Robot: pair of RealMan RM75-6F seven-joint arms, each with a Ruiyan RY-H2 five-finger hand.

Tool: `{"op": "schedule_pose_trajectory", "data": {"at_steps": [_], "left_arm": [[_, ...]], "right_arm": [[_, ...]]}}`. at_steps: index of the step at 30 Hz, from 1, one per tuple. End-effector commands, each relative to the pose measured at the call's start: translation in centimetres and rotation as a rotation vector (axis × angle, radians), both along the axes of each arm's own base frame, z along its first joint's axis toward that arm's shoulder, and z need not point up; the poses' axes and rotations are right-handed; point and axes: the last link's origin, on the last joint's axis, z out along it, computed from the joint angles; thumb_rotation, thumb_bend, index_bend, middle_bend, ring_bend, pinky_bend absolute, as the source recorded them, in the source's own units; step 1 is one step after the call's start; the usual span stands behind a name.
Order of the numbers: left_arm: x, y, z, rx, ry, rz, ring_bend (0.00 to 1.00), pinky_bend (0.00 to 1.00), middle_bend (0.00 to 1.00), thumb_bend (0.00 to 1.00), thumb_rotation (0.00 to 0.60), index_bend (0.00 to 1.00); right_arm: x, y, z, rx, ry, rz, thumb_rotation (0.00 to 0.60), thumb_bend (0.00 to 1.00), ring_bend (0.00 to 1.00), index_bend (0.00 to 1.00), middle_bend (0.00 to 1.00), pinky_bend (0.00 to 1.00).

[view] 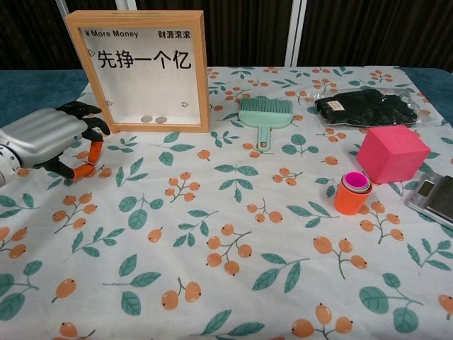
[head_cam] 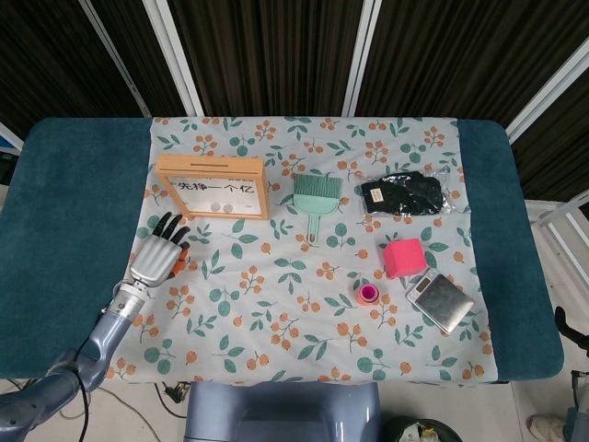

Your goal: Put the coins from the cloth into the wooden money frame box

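Observation:
The wooden money frame box (head_cam: 212, 164) (view: 202, 71) stands upright at the back left of the floral cloth (head_cam: 276, 304) (view: 212, 212). Two coins (head_cam: 219, 208) (view: 152, 120) lie inside at its bottom. I see no loose coin on the cloth. My left hand (head_cam: 158, 258) (view: 46, 138) hovers low over the cloth just left of the box, palm down, fingers curled, with the orange thumb tip below the fingertips. Whether a coin sits between them is hidden. My right hand shows in neither view.
Right of the box lie a teal hand brush (head_cam: 315, 198) (view: 264, 113) and bagged black gloves (head_cam: 402, 195) (view: 364, 108). Further front right are a pink cube (head_cam: 404, 257) (view: 391, 153), an orange-and-pink cup (head_cam: 368, 295) (view: 352, 193) and a small scale (head_cam: 440, 300) (view: 433, 198).

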Motion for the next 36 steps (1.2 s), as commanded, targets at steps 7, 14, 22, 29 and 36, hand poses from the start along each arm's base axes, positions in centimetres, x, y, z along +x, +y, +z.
{"op": "schedule_pose_trajectory", "data": {"at_steps": [7,14,22,29,36], "left_arm": [[4.4,-0.1,3.4,0.025,-0.147,-0.111,0.0,0.0,0.23,0.61,0.6,0.68],[11.8,-1.5,10.4,0.028,-0.166,-0.217,0.0,0.0,0.23,0.65,0.6,0.68],[19.1,-0.4,16.8,0.056,-0.063,-0.223,0.0,0.0,0.26,0.72,0.6,0.72],[24.4,2.9,20.4,0.095,0.178,-0.123,0.0,0.0,0.26,0.77,0.6,0.73],[27.6,5.7,20.0,0.103,0.353,0.046,0.0,0.0,0.26,0.83,0.6,0.76]], "right_arm": [[0.0,-0.1,0.0,-0.003,-0.002,0.0,0.6,0.39,0.0,0.13,0.03,0.0],[0.1,-0.1,0.1,-0.01,0.0,0.003,0.6,0.39,0.0,0.13,0.03,0.0],[0.2,-0.1,0.1,-0.017,0.003,0.004,0.6,0.39,0.0,0.13,0.03,0.0],[0.2,0.0,0.0,-0.013,0.001,0.003,0.6,0.39,0.0,0.13,0.03,0.0],[0.2,0.1,0.1,-0.015,0.004,-0.003,0.6,0.39,0.0,0.13,0.03,0.0]]}}
